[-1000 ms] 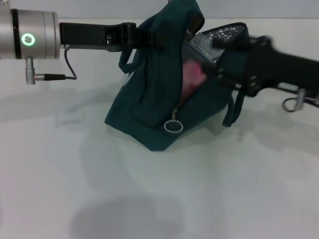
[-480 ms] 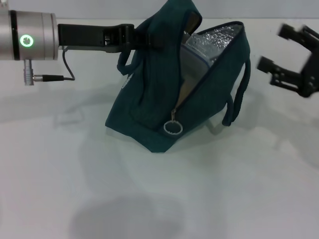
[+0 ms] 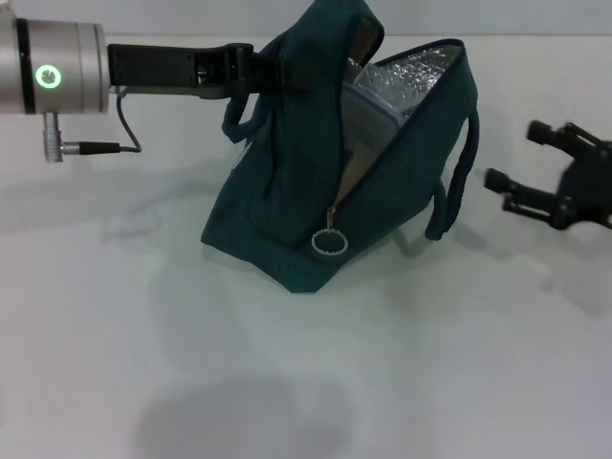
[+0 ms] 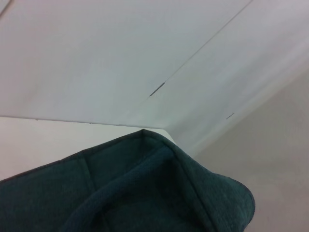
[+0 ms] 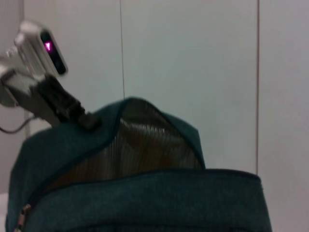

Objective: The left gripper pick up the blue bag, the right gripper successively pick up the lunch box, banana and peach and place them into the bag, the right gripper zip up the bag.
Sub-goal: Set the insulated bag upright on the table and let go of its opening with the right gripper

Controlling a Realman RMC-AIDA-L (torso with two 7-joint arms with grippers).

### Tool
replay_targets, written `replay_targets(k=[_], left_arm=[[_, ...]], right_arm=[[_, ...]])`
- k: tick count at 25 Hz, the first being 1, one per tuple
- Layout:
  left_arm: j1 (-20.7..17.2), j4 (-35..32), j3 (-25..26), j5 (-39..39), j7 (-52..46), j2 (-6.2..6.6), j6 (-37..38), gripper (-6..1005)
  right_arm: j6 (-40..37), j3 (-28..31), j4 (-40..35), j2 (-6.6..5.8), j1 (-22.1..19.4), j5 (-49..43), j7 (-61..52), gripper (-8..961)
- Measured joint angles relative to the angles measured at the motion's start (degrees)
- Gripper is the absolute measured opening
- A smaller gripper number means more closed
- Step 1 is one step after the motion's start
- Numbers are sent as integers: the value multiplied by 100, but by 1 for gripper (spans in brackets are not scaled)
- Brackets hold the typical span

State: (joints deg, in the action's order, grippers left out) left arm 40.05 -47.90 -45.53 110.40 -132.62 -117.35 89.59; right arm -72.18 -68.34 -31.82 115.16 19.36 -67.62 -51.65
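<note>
The blue bag (image 3: 287, 191) stands tilted on the white table, its mouth open to the right and showing silver foil lining (image 3: 421, 67). My left gripper (image 3: 260, 73) is shut on the bag's upper edge and holds it up. Just inside the mouth lies the lunch box (image 3: 368, 110), of which I see part of a clear lid with a blue rim. The banana and peach are hidden. The zipper's ring pull (image 3: 330, 242) hangs low on the front. My right gripper (image 3: 514, 155) hovers open and empty, to the right of the bag and apart from it. The bag (image 5: 145, 193) fills the lower part of the right wrist view.
A loop handle (image 3: 457, 182) hangs down the bag's right side, between the bag and my right gripper. The left arm's silver wrist (image 3: 53, 72) with its cable reaches in from the far left. Bare white table lies in front of the bag.
My right gripper was in the bag's mouth with the pink peach; it has since pulled out to the right and dropped lower, open and empty. The peach no longer shows.
</note>
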Motion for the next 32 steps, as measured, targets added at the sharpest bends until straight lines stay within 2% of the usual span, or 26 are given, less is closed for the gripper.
replay_targets(k=[7, 10, 14, 17, 19, 21, 25, 28, 32], left_arm=[[-21, 0, -3, 1, 0, -13, -4, 54], [-53, 0, -7, 1, 7, -17, -3, 54], [-123, 0, -7, -3, 16, -14, 2, 53], [-224, 5, 4, -28, 25, 17, 10, 53], [-278, 69, 6, -35, 62, 27, 13, 53], [-339, 173, 7, -45, 125, 27, 34, 53], [-563, 296, 10, -133, 239, -27, 149, 54], [-683, 626, 7, -390, 376, -49, 452, 54], [-897, 904, 4, -807, 550, -75, 1049, 53]], right_arm=[[1145, -78, 677, 43, 1092, -24, 49, 864], [1642, -40, 773, 92, 1327, 103, 200, 863], [1882, -20, 806, 113, 1296, 1324, 1051, 862], [1310, -55, 813, 113, 1043, 2516, 1934, 861], [453, -201, 823, 113, 773, 3355, 2538, 861], [-284, -410, 803, 111, 571, 3790, 2809, 860], [-1171, -825, 525, 85, 290, 3935, 2789, 860], [-1375, -1023, 270, 47, 137, 3861, 2222, 860], [-1725, -1086, 264, 39, -4, 3844, 2064, 860]])
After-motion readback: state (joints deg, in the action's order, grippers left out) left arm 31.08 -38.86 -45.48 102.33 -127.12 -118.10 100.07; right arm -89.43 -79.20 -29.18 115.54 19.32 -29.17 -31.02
